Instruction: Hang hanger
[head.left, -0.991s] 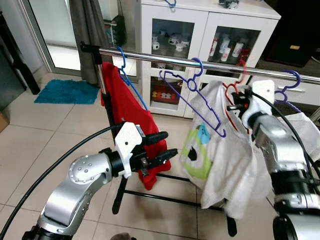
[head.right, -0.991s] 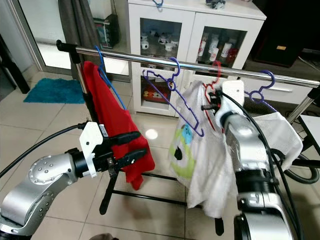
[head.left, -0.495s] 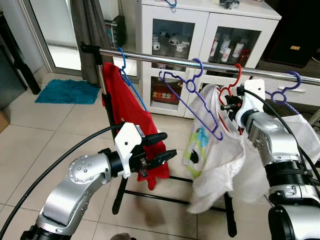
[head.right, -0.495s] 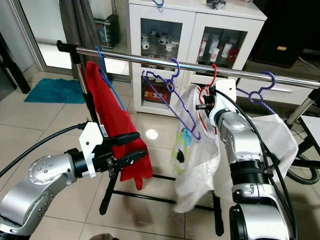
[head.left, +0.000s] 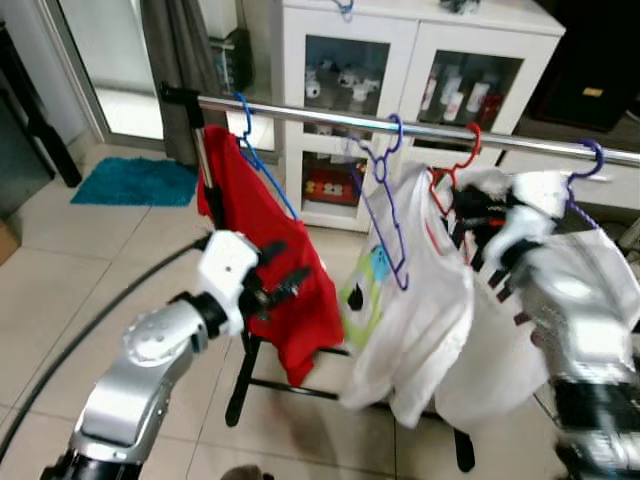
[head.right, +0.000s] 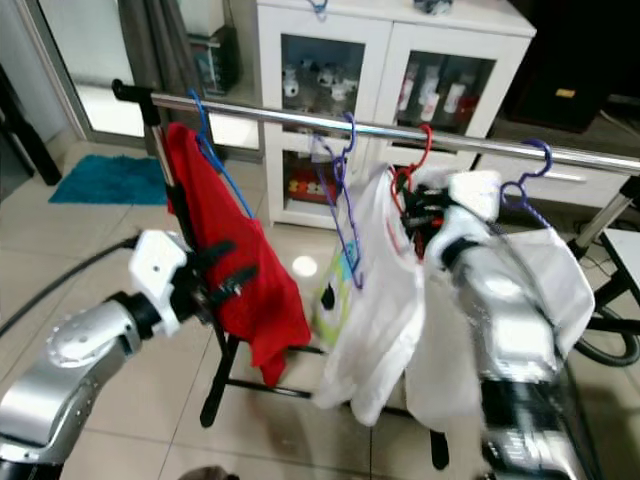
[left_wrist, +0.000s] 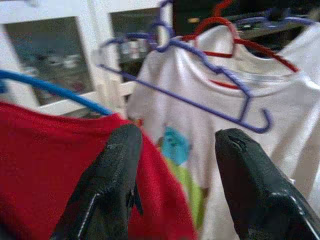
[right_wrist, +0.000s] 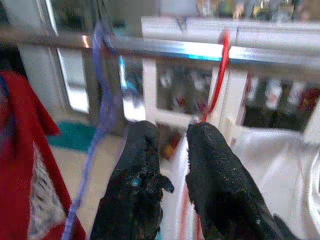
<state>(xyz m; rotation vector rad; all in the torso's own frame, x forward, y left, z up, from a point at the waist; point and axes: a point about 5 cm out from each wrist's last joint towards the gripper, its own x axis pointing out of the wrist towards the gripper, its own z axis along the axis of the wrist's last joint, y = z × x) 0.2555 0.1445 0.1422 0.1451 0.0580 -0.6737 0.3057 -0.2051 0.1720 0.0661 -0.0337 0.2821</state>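
Red plastic hanger carrying a white T-shirt hooks over the silver metal rail, between an empty purple hanger and another purple hanger. Right gripper just below the red hook, fingers narrowly parted, gripping nothing. Left gripper beside the red shirt, fingers wide apart, empty.

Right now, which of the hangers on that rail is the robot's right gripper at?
The red hanger, carrying the white shirt. The right gripper sits just below its hook; the blue hanger and both purple hangers hang apart from it.
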